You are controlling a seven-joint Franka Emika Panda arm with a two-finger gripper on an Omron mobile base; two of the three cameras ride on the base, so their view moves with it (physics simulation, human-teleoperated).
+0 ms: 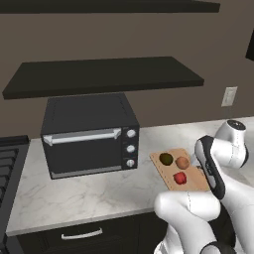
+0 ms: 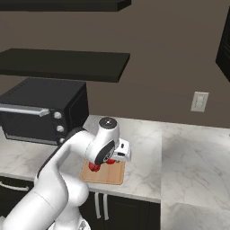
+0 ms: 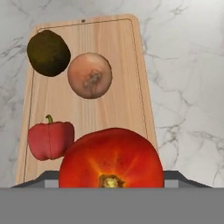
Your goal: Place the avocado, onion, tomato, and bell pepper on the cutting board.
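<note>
Hand view: tomato (image 3: 111, 158) at 6 o'clock, over cutting board (image 3: 111, 78).
Fingers: seemingly pinching tomato, carrying it boardward.
Avocado (image 3: 48, 52): 11 o'clock, already placed.

1. Left base view: placed behind and left of the arm, facing forward and down over the marble counter (image 1: 89, 191), at middle distance, taking in the toaster oven (image 1: 89, 134) and the cutting board (image 1: 163, 173).
2. Right base view: placed behind and right of the arm, facing forward and down, sharing the same counter (image 2: 179, 157), oven (image 2: 45, 110) and board (image 2: 110, 176).
3. Hand view: looking steeply down onto the board (image 3: 113, 100), very near, with the tomato (image 3: 111, 159) large at the bottom edge.
</note>
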